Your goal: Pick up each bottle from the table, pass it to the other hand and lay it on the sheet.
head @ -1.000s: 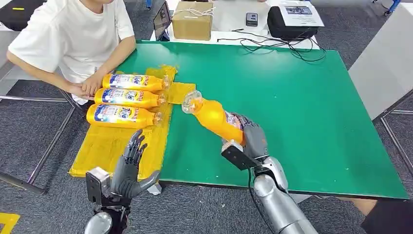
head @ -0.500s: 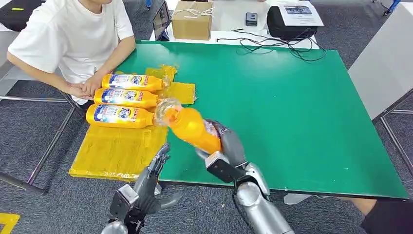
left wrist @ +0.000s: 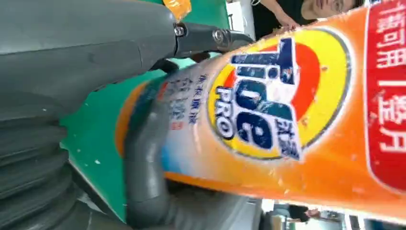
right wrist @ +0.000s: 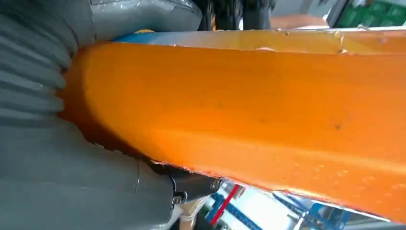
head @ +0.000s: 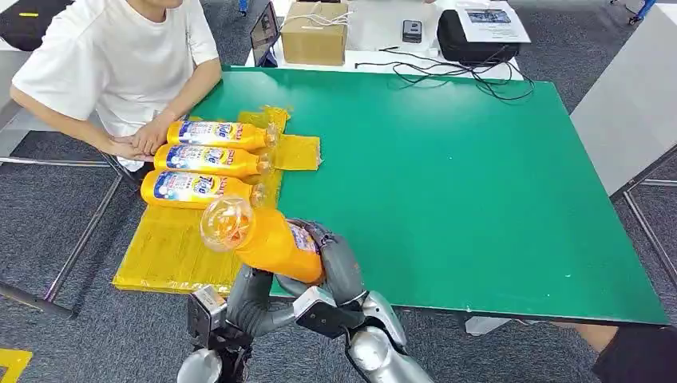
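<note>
Head view: right hand (head: 339, 267) grips the orange bottle (head: 267, 239) at its base end, above the near bench (head: 479, 199) edge beside the yellow sheet (head: 172, 247). Long axis points cap-end up-left toward the sheet. Left hand (head: 251, 299) sits directly under the body, nearer the sheet. Its fingers (left wrist: 143, 172) are open alongside the label side in the left wrist view, but whether they touch it I can't tell. The bottle hides part of both hands.

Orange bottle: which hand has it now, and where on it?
The right hand grips the orange bottle around its lower body; the left hand reaches underneath, contact unclear.
</note>
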